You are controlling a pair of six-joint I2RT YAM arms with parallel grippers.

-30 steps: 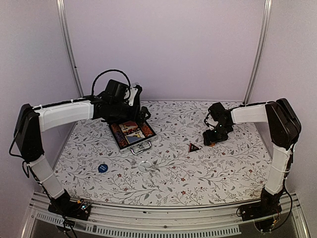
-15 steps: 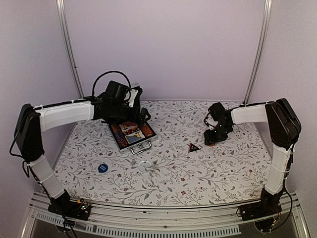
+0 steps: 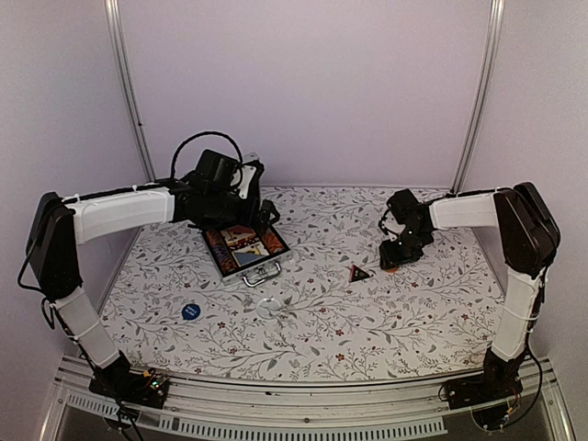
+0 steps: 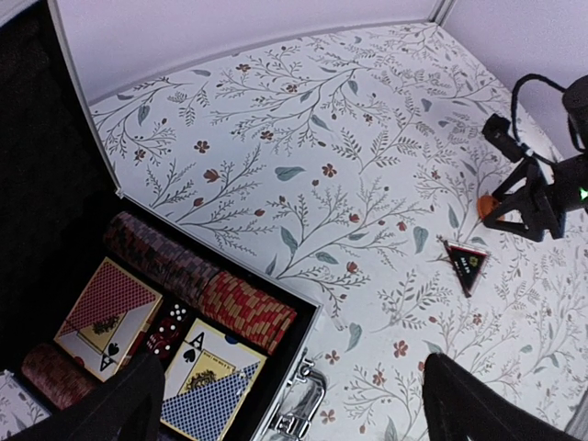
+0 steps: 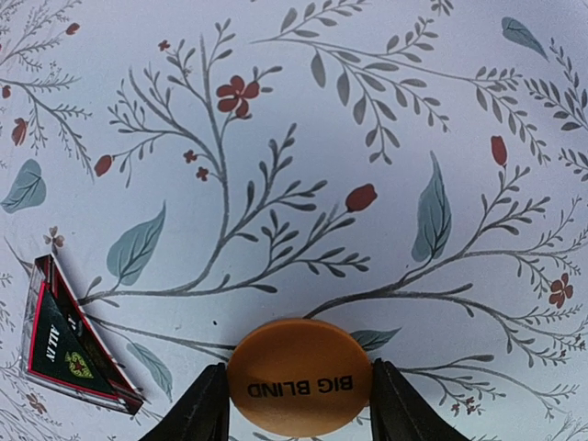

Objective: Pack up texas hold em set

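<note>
The silver case (image 3: 217,259) of the texas hold em set lies open at the back left. Inside its rim (image 4: 313,322) are reddish chip rows (image 4: 246,312), two card decks (image 4: 207,377) and red dice (image 4: 167,326). My left gripper (image 4: 294,404) hangs open above the case's handle side, with nothing between its fingers. My right gripper (image 5: 299,393) is low over the table at the right (image 3: 397,255), shut on an orange round "BIG BLIND" token (image 5: 299,377). A black and red triangular token (image 5: 69,342) lies just left of it (image 3: 359,273).
A blue round token (image 3: 190,310) lies on the floral cloth at the front left. A pale round token (image 3: 267,307) sits in front of the case. Metal frame posts (image 3: 129,92) stand at the back corners.
The right gripper's jaws have closed in on the orange token. Both arms have stayed almost where they were.
</note>
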